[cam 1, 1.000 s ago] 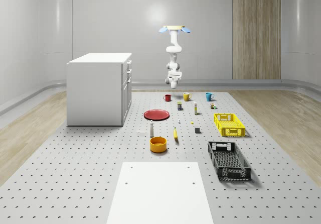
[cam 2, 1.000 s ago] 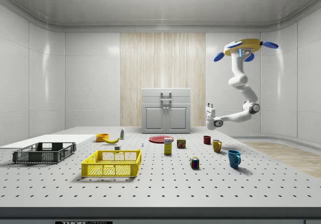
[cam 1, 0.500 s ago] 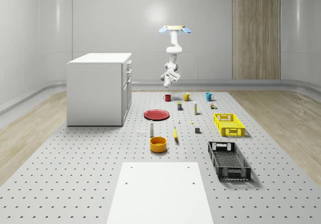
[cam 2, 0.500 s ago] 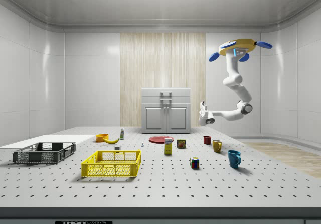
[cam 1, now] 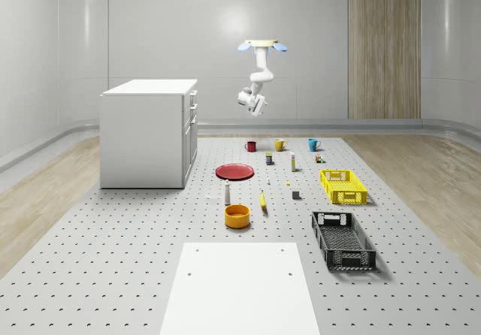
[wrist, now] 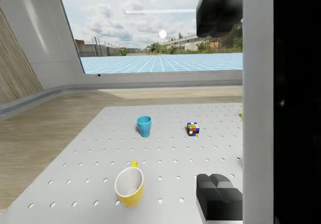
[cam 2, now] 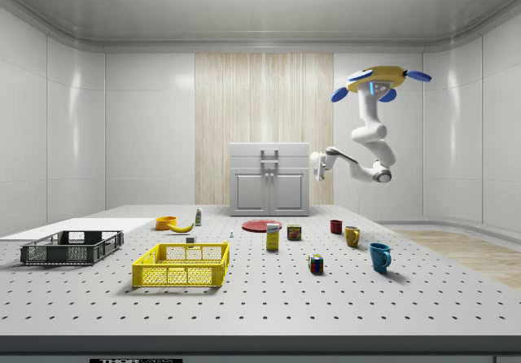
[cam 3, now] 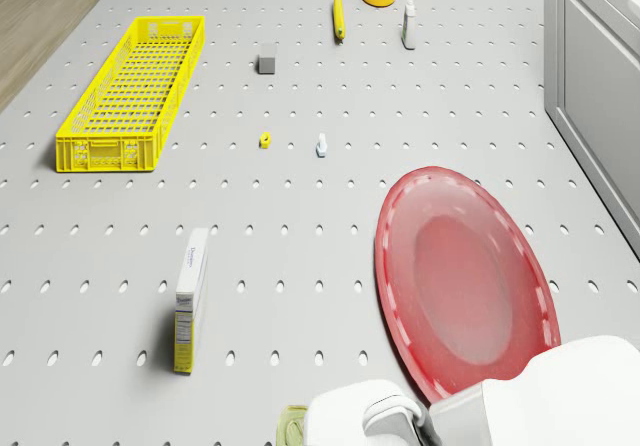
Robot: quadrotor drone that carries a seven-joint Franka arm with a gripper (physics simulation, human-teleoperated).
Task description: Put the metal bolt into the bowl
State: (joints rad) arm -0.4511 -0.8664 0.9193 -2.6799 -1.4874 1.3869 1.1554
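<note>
Whole-scene view puts the drone [cam 1: 263, 45] hovering high above the far end of the perforated table [cam 1: 135, 260], its gripper [cam 1: 245, 99] raised well over the red plate [cam 1: 235, 171]; how its jaws stand I cannot tell. The metal bolt [cam 3: 322, 145], small and pale, stands on the table beside a little yellow block [cam 3: 265, 140], well apart from the round orange bowl [cam 1: 237, 215], which looks empty. The yellow lattice crate [cam 1: 343, 186] and the black crate [cam 1: 343, 239] hold nothing visible. Print on the upright box [cam 3: 189, 300] is unreadable.
</note>
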